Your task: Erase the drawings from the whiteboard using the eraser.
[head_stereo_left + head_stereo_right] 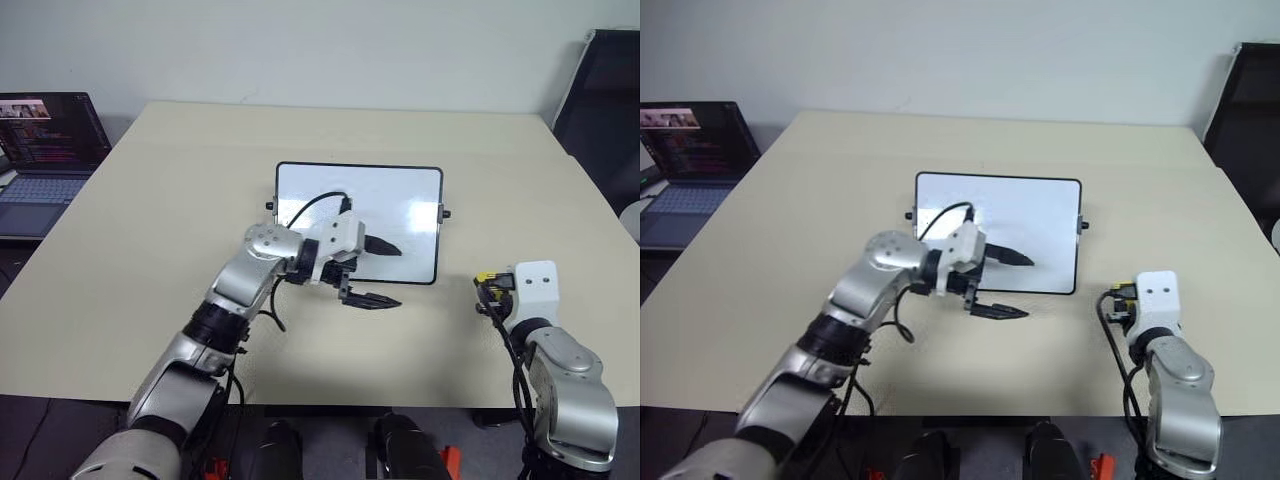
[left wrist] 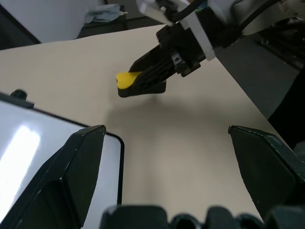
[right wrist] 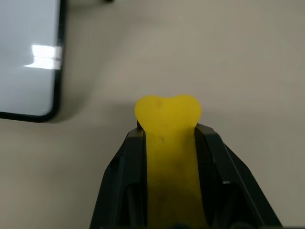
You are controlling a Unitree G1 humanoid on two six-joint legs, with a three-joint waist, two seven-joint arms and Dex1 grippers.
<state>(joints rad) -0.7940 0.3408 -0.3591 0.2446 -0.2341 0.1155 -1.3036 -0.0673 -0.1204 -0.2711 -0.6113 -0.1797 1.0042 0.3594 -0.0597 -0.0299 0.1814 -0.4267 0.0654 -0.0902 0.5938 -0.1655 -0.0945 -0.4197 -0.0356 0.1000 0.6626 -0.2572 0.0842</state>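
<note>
Yellow eraser [image 3: 167,143]: squeezed between the closed right tool [image 3: 167,131], right of the whiteboard [image 1: 400,195].
Left tool [image 1: 378,272]: fingers spread, empty, over the whiteboard's near edge.
Laptop [image 1: 45,150]: far left of whiteboard.
Worktop [image 1: 150,220]: beige.

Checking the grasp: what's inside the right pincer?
The yellow eraser is squeezed between the fingers of the right pincer, its rounded end sticking out past the tips. The rest of the block is visible between the fingers. It is over bare table, beside the whiteboard.
</note>
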